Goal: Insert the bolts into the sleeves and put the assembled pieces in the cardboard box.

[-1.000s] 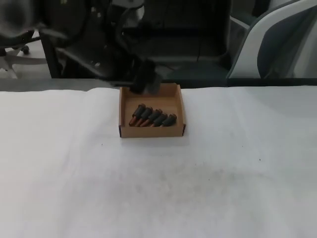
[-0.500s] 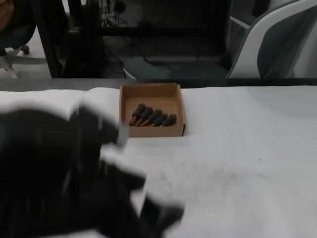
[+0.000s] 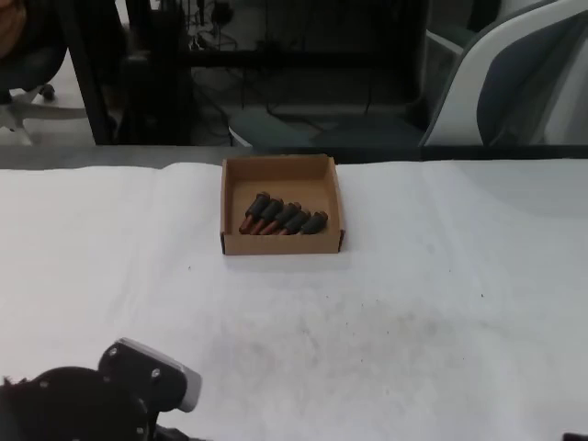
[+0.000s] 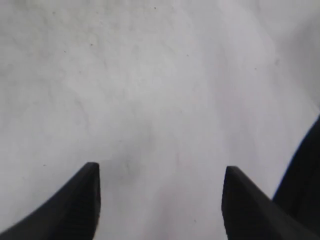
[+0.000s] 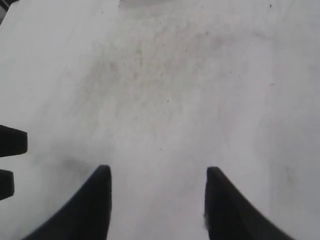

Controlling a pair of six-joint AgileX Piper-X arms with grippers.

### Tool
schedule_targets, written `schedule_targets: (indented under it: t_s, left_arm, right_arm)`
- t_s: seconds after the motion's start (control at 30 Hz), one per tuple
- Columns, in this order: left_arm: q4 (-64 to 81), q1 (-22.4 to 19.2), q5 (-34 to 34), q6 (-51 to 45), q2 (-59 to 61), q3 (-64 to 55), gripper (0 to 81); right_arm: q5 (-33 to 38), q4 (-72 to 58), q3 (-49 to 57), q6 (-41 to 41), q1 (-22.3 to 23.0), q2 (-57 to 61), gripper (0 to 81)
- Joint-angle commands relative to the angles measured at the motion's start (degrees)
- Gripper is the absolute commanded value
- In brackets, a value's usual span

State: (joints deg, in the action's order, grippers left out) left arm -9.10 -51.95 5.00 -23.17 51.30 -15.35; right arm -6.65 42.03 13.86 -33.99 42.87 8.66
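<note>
The cardboard box (image 3: 280, 241) sits at the back middle of the white bench. Inside it several assembled pieces (image 3: 283, 218), dark sleeves with copper-coloured bolt ends, lie side by side in a row. An arm's black body with a grey camera block (image 3: 138, 381) is moving above the near left edge of the bench, far from the box. My left gripper (image 4: 160, 200) hangs open above bare white cloth with nothing between its fingers. My right gripper (image 5: 157, 200) is open too, over faintly smudged cloth.
The white cloth (image 3: 413, 303) covers the whole bench. Beyond the back edge stand dark frames and a grey-white chair (image 3: 514, 83). In the right wrist view, black parts of the other arm (image 5: 11, 155) show at one side.
An arm was above the box's back edge one second ago. It swept back across the left of the bench and is still moving above the near left edge. The box and its pieces did not move.
</note>
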Motion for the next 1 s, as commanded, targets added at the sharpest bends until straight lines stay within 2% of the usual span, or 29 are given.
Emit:
schedule_targets:
  t_s: [0.0,0.33,0.6,0.97]
  left_arm:
    - [4.1,0.0,-4.5,-0.4,-0.6,1.8,68.5]
    - [9.8,0.0,-5.9,-3.7,-0.6,8.9,68.5]
    - [10.3,0.0,-6.1,-8.8,-0.6,12.7,68.5]
    - [10.3,0.0,-6.1,-9.0,-0.6,13.2,68.5]
  right_arm:
    - [1.7,-5.6,-3.8,-0.9,-0.2,-0.3,55.9]
    - [5.9,-11.7,-12.7,-3.7,-0.2,-0.3,55.9]
    - [6.6,-12.1,-13.9,-4.3,-0.2,-0.3,55.9]
    - [6.2,-12.2,-13.9,-3.8,-0.2,-0.3,55.9]
